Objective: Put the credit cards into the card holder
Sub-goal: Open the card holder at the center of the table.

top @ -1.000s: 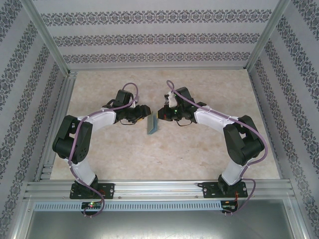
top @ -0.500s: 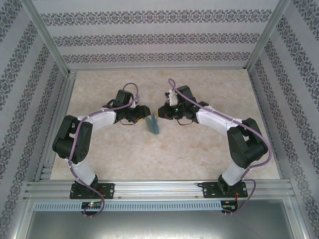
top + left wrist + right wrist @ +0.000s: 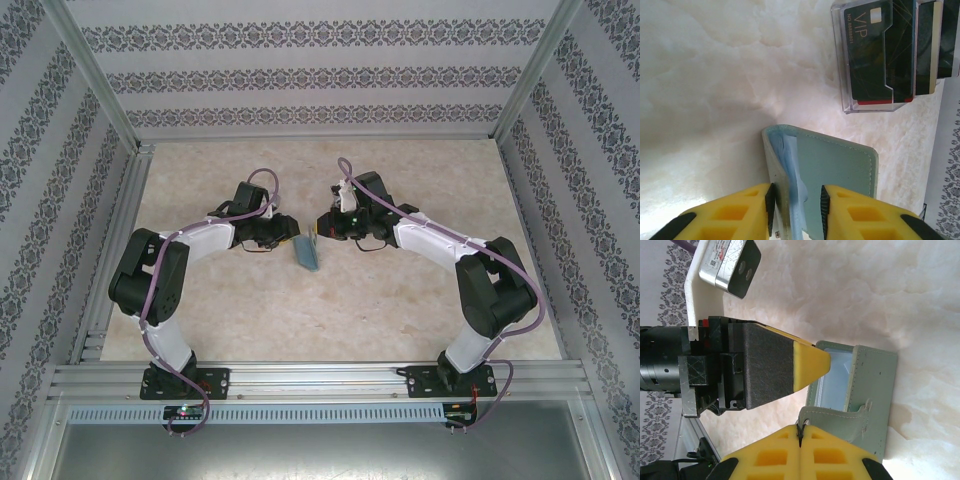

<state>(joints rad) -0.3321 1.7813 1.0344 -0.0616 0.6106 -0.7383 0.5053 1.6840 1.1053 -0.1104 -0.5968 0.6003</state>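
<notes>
Two grippers meet at the card holder [image 3: 306, 253], a sage-green folding wallet that stands partly open over the pale marbled table [image 3: 400, 300]. I cannot tell whether its lower edge rests on that surface.

The right gripper [image 3: 801, 432] comes at the card holder from the right arm's side. Its yellow fingers are pressed together on the snap flap [image 3: 835, 417] that folds off the card holder's edge. The flap is pinched right at their tips and the card holder's body hangs open beside them.

The left gripper [image 3: 796, 192] reaches in from the opposite side. Its jaws stand apart, astride one wall of the card holder. One pad sits against the outside of that wall, and the other is inside the pocket, beside the bluish-grey lining [image 3: 795, 165]. A sliver of gap shows between that inner pad and the lining, so it is not clamped yet. From the right wrist camera, one of its fingers [image 3: 812, 362], black-padded with a yellow tip, pokes into the card holder's greyish mouth.

The credit cards [image 3: 875, 55] are not in the card holder. They stand in a clear slotted rack [image 3: 840, 75] just past its far corner, with bare table between the two. A dark green one printed VIP sits in front, with other dark cards and a red edge behind it.
</notes>
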